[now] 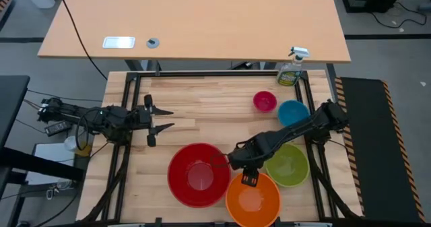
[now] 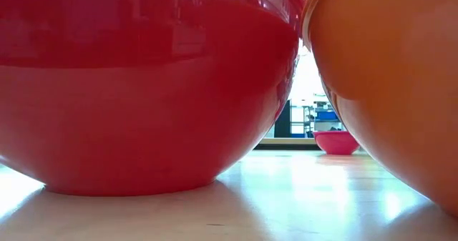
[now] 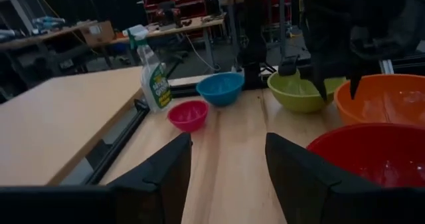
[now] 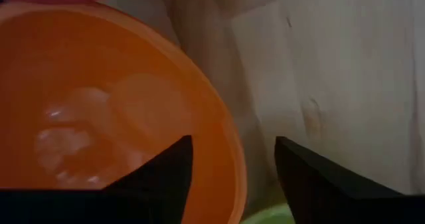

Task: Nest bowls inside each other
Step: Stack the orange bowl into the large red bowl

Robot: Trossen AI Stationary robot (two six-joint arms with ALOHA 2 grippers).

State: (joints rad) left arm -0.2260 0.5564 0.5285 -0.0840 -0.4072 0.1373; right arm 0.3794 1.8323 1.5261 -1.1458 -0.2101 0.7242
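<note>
Five bowls rest on their bases on the wooden table. The red bowl and the orange bowl stand side by side at the near edge. The green bowl is to their right, with the blue bowl and the small pink bowl farther back. My right gripper points down, open, over the orange bowl's far rim, one finger over the inside and one outside. My left gripper is open at the left, held level and facing the bowls, with nothing between its fingers.
A green spray bottle stands at the far right corner. A black frame rail runs along the table's far edge, and a second lighter table stands behind it. Bare wood lies between my left gripper and the pink bowl.
</note>
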